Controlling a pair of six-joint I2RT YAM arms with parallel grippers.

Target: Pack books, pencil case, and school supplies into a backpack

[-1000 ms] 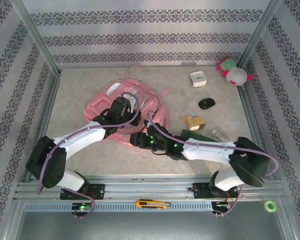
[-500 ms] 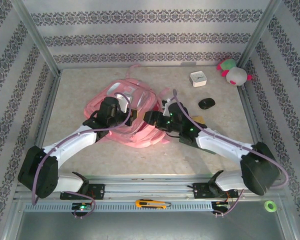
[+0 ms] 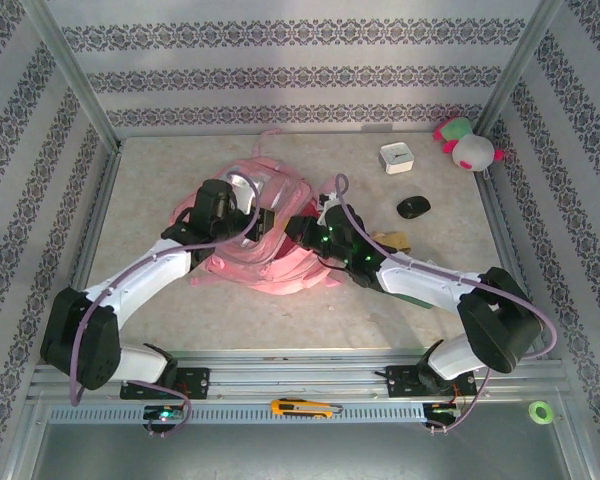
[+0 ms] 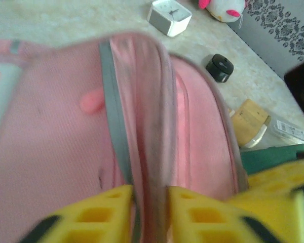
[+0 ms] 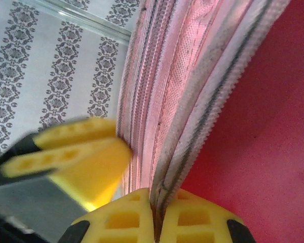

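Observation:
The pink backpack (image 3: 242, 262) lies at the table's centre left, and my right gripper holds its open top rim. My left gripper (image 3: 261, 223) is opening at a pink fabric fold beside the grey zip band (image 4: 111, 126), its yellow fingers (image 4: 91, 217) on either side. My right gripper (image 3: 297, 229) is shut on the toothed zip edge (image 5: 213, 101), with the red lining (image 5: 273, 152) to its right. The two grippers sit close together, and the left fingers (image 5: 76, 152) show in the right wrist view. A dark green book (image 4: 268, 159) lies beside the backpack under the right arm.
Right of the backpack are a tan wooden item (image 3: 390, 241), a black mouse (image 3: 413, 207) and a white cube clock (image 3: 396, 158). A pink-and-green plush toy (image 3: 467, 145) sits in the back right corner. A utility knife (image 3: 300, 408) and green tape roll (image 3: 539, 411) lie off the table's front.
My right arm moved up and back over the backpack and closed on its zip edge. My left gripper shifted back and left, and the rim has been drawn up between them.

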